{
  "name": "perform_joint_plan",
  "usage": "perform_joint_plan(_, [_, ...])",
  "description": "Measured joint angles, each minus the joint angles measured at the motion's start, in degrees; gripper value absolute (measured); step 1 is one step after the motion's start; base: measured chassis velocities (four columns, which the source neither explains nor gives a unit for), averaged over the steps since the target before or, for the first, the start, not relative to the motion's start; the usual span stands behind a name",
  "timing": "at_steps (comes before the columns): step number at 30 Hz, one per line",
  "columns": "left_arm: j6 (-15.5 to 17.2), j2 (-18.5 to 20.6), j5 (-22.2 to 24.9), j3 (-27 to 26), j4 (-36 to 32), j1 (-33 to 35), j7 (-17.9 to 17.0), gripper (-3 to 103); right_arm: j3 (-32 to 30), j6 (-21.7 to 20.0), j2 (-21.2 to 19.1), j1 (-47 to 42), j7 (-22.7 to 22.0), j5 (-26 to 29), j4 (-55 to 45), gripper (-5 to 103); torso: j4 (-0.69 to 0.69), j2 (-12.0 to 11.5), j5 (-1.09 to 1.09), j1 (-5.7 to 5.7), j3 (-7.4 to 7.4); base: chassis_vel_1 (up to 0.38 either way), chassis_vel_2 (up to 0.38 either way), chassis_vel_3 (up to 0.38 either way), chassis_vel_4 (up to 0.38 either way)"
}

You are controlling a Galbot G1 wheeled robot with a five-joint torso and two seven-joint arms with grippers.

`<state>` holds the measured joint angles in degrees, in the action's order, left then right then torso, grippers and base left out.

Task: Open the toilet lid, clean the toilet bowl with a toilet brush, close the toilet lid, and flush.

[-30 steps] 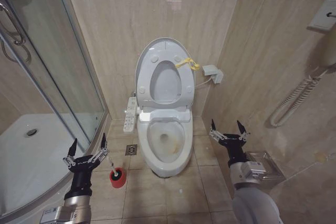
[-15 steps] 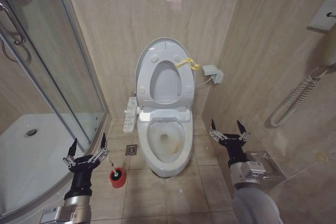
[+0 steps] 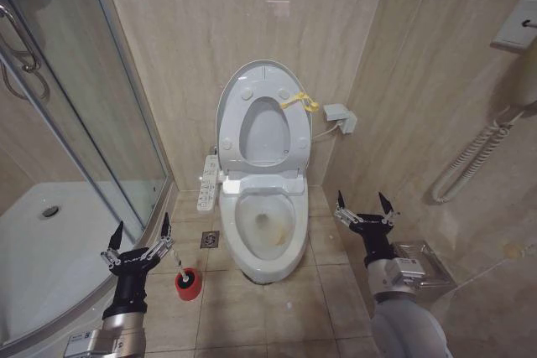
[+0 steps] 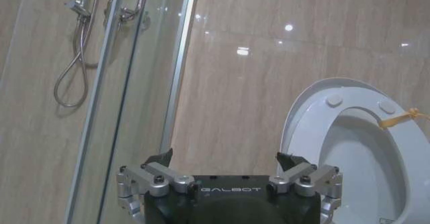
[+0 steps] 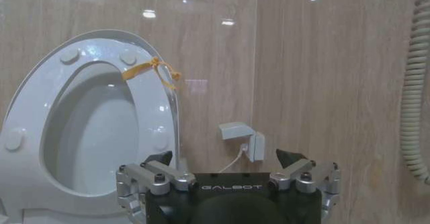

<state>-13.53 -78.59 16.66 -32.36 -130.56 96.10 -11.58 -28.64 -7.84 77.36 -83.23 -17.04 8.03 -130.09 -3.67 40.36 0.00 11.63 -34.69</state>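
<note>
The toilet lid (image 3: pixel 233 98) stands raised against the back wall with the ring seat up against it; a yellow strap (image 3: pixel 299 103) hangs at its edge. Below lies the toilet bowl (image 3: pixel 267 228), open, its inside stained yellowish. The toilet brush (image 3: pixel 179 272) stands in its red holder (image 3: pixel 188 284) on the floor left of the bowl. My left gripper (image 3: pixel 138 236) hovers open just left of the brush. To the right of the bowl, my right gripper (image 3: pixel 363 206) is open and holds nothing. The left wrist view shows the lid (image 4: pixel 315 103), and so does the right wrist view (image 5: pixel 40 78).
A white button panel (image 3: pixel 208 180) sits on the bowl's left side. The glass shower door (image 3: pixel 101 106) and white curved tray (image 3: pixel 42 249) close off the left. A floor drain (image 3: pixel 209 239) lies beside the bowl. On the right wall hang a coiled cord (image 3: pixel 470 165) and a small white box (image 3: pixel 339 114).
</note>
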Motion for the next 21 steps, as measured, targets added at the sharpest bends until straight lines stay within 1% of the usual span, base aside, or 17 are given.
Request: perform_joint_plan(21, [0.00, 0.00, 0.00, 0.00, 0.00, 0.00, 0.00, 100, 0.00, 0.00, 0.00, 0.00, 0.00, 0.00, 0.00, 100, 0.00, 0.00, 0.00, 0.00, 0.00, 0.000, 0.000, 0.000, 0.000])
